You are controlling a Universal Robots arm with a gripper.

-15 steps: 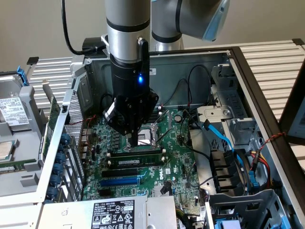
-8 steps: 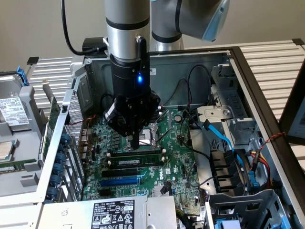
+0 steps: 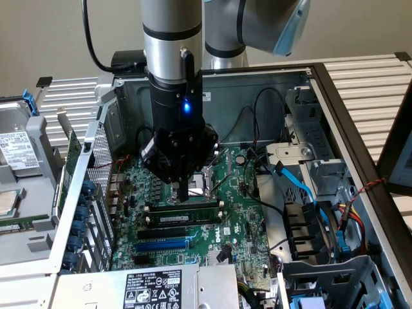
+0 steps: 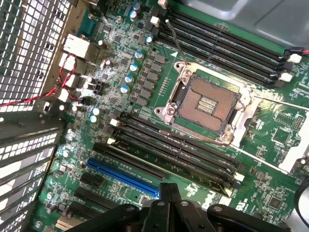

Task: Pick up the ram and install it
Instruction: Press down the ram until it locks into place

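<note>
Open PC case [image 3: 335, 96] on the desk [image 3: 376, 80], motherboard [image 3: 238, 212] exposed. One arm overhead; hand [image 3: 183, 191] lowered over the board with fingers pressed together, nothing pinched between them as far as visible.

One ram [image 3: 183, 209] seen in the exterior view: green stick standing on edge in a black slot just below the fingertips (fingertip touching its top edge or just above, cannot tell which). One more black slot [image 3: 177, 232] beside it, then one blue slot [image 3: 164, 246] farther toward the camera.

Wrist view: one bare CPU socket [image 4: 207, 104] at centre, two banks of long black slots on either side of it, white end clips [image 4: 113, 122] showing. One blue slot [image 4: 123, 178] near the hand [image 4: 169, 193].
</note>
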